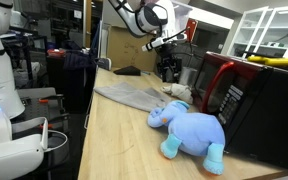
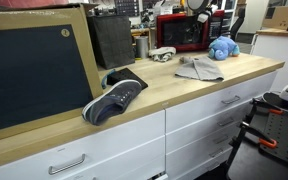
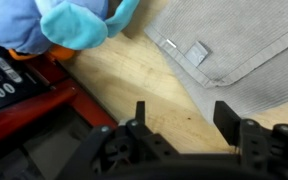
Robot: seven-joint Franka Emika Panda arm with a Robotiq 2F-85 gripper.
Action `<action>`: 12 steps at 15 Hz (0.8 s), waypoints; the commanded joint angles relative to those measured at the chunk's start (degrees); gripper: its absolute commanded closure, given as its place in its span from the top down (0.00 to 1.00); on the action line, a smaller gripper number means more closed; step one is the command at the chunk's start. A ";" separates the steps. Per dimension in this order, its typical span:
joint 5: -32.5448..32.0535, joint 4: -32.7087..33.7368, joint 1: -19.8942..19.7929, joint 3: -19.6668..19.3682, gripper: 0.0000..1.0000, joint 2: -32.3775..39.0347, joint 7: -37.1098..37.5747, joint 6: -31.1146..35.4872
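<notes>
Grey cloth (image 3: 234,50) just ahead of end effector (image 3: 182,120), spread wide, gripping nothing.

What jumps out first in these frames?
A blue plush animal lies on the wooden counter, right beside a red microwave. The gripper hangs open over bare wood next to a grey cloth, holding nothing. In an exterior view, a dark sneaker lies at the counter's front edge, beside a big box with a dark panel.
</notes>
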 commanded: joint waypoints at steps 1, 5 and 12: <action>5.42 0.70 0.42 1.94 1.00 -0.73 0.20 -7.40; 11.91 -3.38 1.00 5.79 1.00 -3.52 -3.58 -16.67; 17.14 -12.65 3.29 10.11 0.42 -9.11 -4.31 -16.59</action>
